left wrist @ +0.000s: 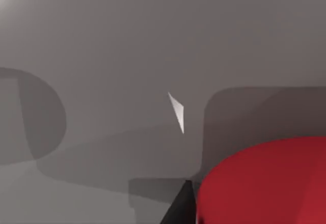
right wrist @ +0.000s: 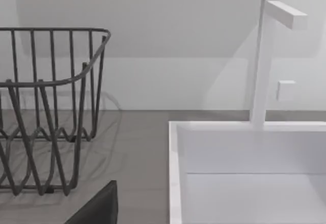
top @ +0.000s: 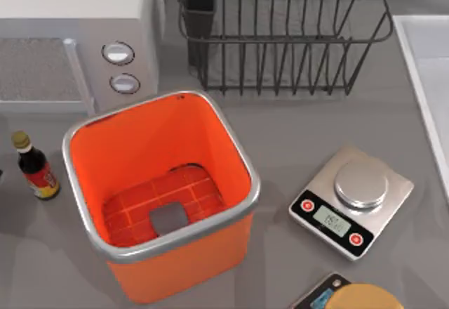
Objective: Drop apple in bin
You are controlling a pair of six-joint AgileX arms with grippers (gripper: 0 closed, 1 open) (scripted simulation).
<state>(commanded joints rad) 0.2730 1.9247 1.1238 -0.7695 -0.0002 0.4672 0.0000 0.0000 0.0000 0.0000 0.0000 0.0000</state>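
Left wrist view: apple point(left wrist: 265, 183) close under the camera, over grey table point(left wrist: 127, 40); jaw state can't be told. Top view, left to right: bottle point(top: 35, 168), microwave point(top: 77, 35), bin point(top: 133, 147) centre-left, rack point(top: 280, 35) behind, scale point(top: 351, 200), sink point(right wrist: 244, 168) far right.

Dark, flat-faced angular finger tip of the left hand point(left wrist: 179, 208); matte black wedge of the right hand point(right wrist: 99, 206)

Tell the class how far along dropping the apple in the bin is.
Nothing looks done yet: the top view shows the orange bin holding no apple, just its brick-patterned floor. In hand: the left wrist view shows the red apple close up over the grey table. Left: getting it over the bin and releasing it.
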